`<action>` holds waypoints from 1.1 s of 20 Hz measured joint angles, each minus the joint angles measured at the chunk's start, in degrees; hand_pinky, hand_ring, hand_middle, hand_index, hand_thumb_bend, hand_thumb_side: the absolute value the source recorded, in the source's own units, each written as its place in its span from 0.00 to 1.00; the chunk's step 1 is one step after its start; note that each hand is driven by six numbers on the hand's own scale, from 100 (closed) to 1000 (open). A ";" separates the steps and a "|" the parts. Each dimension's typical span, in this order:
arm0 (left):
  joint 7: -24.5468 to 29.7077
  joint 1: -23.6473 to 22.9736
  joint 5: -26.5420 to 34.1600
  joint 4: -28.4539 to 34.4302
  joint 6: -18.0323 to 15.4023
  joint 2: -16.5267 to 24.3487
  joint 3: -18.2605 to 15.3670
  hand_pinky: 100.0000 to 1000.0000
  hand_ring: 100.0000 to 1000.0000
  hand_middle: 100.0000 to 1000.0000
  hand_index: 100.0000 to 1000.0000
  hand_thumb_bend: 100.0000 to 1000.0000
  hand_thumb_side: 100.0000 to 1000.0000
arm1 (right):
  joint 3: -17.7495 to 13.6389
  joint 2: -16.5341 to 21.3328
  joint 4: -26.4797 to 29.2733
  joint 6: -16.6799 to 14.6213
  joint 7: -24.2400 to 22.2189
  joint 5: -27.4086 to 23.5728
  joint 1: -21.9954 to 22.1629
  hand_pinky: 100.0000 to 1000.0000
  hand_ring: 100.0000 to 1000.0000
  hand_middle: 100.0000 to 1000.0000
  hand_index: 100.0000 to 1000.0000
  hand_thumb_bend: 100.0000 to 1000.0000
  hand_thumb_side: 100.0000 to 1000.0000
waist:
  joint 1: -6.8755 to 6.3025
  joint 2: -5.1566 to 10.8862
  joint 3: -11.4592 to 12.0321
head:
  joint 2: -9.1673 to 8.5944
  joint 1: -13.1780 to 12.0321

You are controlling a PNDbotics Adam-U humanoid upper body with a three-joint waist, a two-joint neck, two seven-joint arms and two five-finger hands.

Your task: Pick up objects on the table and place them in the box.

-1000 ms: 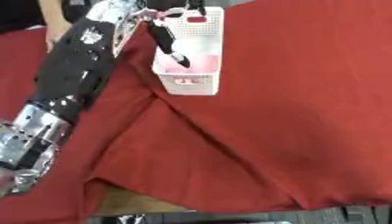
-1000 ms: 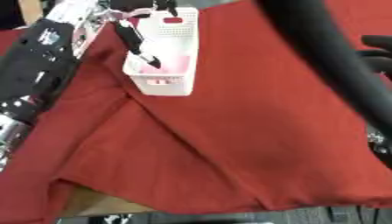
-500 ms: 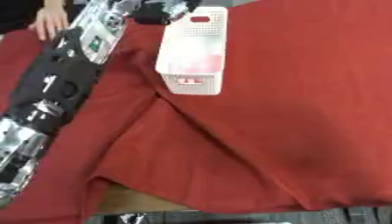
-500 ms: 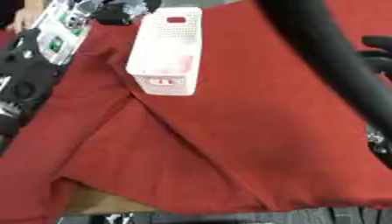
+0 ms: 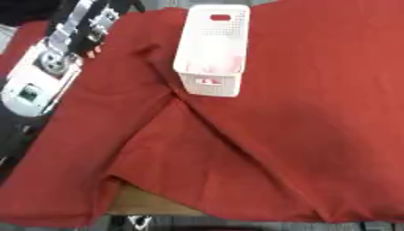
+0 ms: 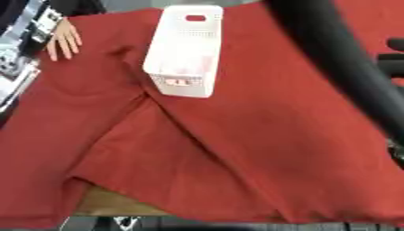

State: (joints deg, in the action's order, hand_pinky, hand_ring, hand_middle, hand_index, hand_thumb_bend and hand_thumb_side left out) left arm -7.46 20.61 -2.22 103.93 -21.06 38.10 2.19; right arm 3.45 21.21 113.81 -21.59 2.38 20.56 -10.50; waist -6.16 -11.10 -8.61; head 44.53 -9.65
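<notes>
White perforated box sits on the counter at approx 12 o'clock, long axis running near-to-far, slot handle at its far end wall, small red/pink marking on the near end wall. Sthg pinkish shows inside thru the walls, shape not readable. Red cloth covers nearly all of the counter; a long crease runs from the box's near left corner down toward 5 o'clock, w/ a second fold branching toward 7 o'clock. At approx 6–7 o'clock the cloth edge lifts & a patch of bare wooden counter shows under it. Robot's left arm comes in at 9–10 o'clock in the left eye view: silver/white joint housings w/ black links, angled up toward 11 o'clock, well apart from the box. Left robot hand itself can't be made out past the arm links, so can't tell if wide or narrow. In the right eye view a thick black arm link crosses from 12 to 3 o'clock, close to the camera & blurred; right robot hand's black fingers show at the right edge. A person's bare hand rests flat on the cloth at approx 10–11 o'clock in the right eye view, fingers spread & pointing toward the near edge, left of the box and apart from it.
</notes>
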 measured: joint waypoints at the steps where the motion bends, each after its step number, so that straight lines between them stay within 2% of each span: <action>1: -1.03 -1.65 -0.26 1.61 0.36 -2.13 -1.09 0.45 0.71 0.78 0.94 0.19 0.97 | -0.04 -0.02 0.00 -0.05 0.25 0.11 0.05 0.60 0.73 0.80 0.72 0.06 0.74 | 0.26 -0.03 0.17 | 0.00 0.00; 5: -4.33 -6.86 -0.92 6.20 1.84 -10.90 -4.02 0.47 0.72 0.79 0.94 0.24 0.95 | -0.53 -0.55 0.00 -0.30 1.51 0.36 0.44 0.60 0.74 0.80 0.72 0.06 0.74 | 1.26 -0.66 0.83 | 0.00 0.00; 9: -6.62 -8.88 -1.42 8.78 1.43 -16.62 -5.60 0.48 0.72 0.78 0.93 0.26 0.93 | -0.85 -0.96 0.00 -0.51 2.56 0.72 0.47 0.59 0.74 0.80 0.72 0.06 0.74 | 1.81 -1.09 1.35 | 0.00 0.01; 16: -7.73 -9.15 -4.55 9.54 -1.69 -19.66 -6.56 0.48 0.71 0.78 0.93 0.27 0.92 | -1.03 -0.97 0.00 -0.97 3.54 1.15 0.48 0.59 0.74 0.80 0.72 0.06 0.74 | 2.09 -1.18 1.80 | 0.00 0.02; 22: -7.69 -11.08 -4.56 9.57 -2.11 -21.56 -6.55 0.47 0.70 0.77 0.93 0.27 0.92 | -1.06 -0.93 0.00 -0.89 3.93 1.24 1.00 0.60 0.74 0.80 0.72 0.07 0.73 | 1.55 -1.13 2.27 | 0.00 0.56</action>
State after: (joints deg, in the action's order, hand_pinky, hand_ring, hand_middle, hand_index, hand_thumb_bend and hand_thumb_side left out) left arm -15.14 9.54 -6.78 113.50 -23.17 16.54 -4.36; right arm 2.39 20.28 113.81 -22.48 6.30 21.80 -9.50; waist -4.61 -12.23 -6.34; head 44.54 -9.09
